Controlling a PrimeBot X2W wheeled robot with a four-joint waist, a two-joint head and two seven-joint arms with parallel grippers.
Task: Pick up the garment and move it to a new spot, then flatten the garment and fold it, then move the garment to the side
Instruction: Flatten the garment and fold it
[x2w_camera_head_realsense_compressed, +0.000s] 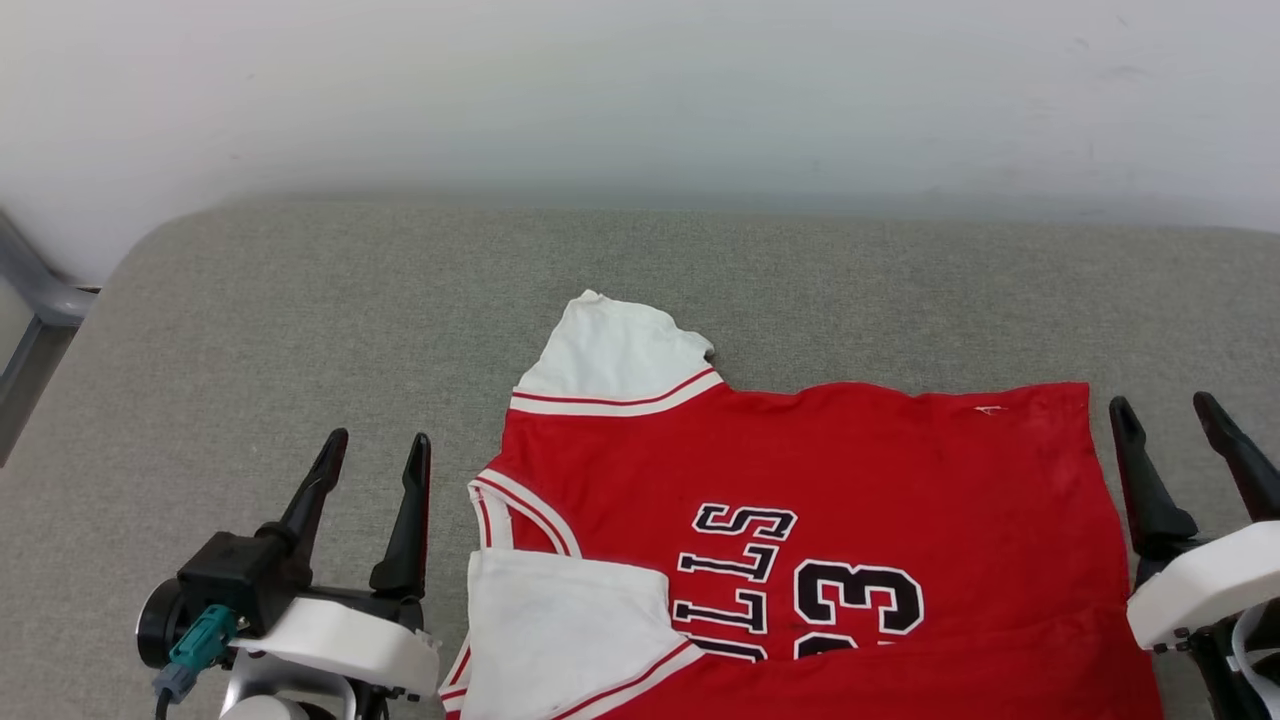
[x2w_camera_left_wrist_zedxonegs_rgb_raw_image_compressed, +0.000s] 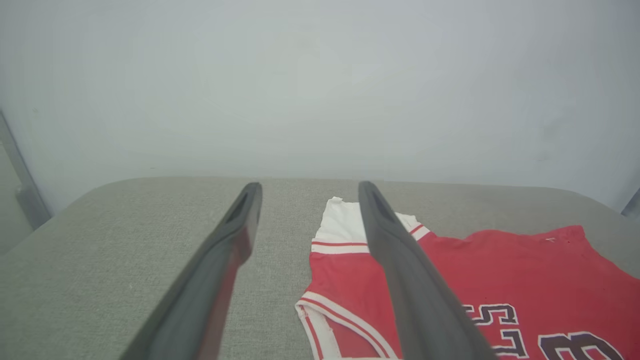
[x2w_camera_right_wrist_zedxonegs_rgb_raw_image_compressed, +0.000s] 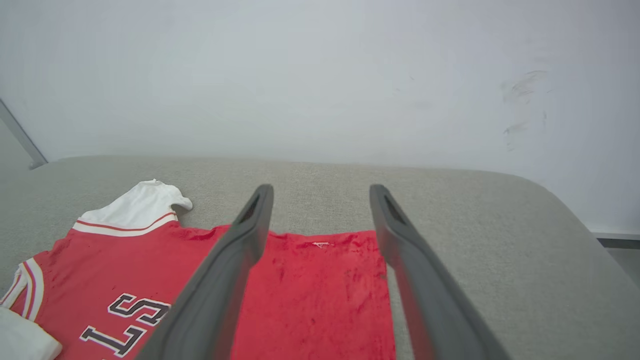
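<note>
The garment (x2w_camera_head_realsense_compressed: 850, 470) is lying spread on the grey counter (x2w_camera_head_realsense_compressed: 300, 320), print up. The left hand (x2w_camera_head_realsense_compressed: 379, 438) and right hand (x2w_camera_head_realsense_compressed: 1163, 400) are flanking it, both spread wide and gripping nothing.

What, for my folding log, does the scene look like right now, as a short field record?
surface: grey fabric surface
garment: red jersey, spread out, print facing up
far sleeve: white, lying out flat
near sleeve: white, folded onto the red body
left tool: open, empty, beside the jersey's sleeve end
right tool: open, empty, beside the jersey's hem end
</note>
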